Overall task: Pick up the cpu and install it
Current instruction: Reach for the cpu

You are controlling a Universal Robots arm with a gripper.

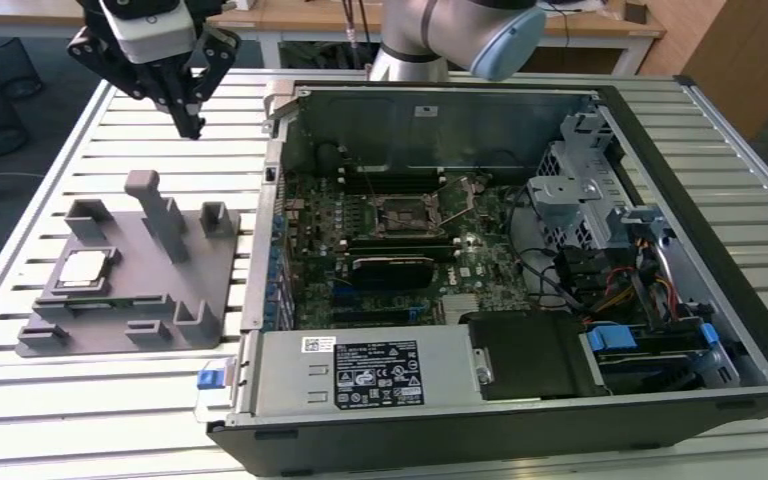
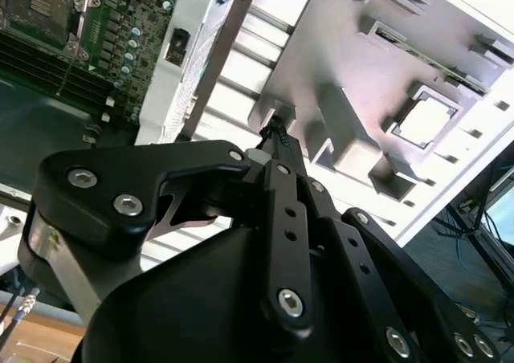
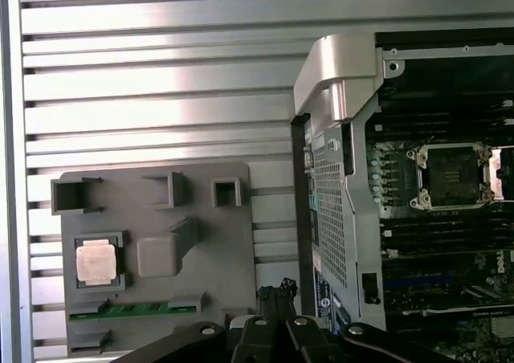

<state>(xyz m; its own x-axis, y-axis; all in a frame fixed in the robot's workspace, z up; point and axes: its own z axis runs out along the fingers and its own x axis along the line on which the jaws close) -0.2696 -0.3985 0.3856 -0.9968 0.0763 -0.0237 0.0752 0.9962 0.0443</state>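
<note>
Slatted metal worktop [image 1: 91,400] carries a grey fixture block [image 1: 97,338] at nine o'clock in the exterior view. The cpu [image 1: 84,268], flat, square, pale silver with a darker rim, lies in its recess. Bare slats ring the block. At eleven o'clock the claw [image 1: 192,128] hangs closed, empty, clear of the open computer case [image 1: 438,120].
</note>
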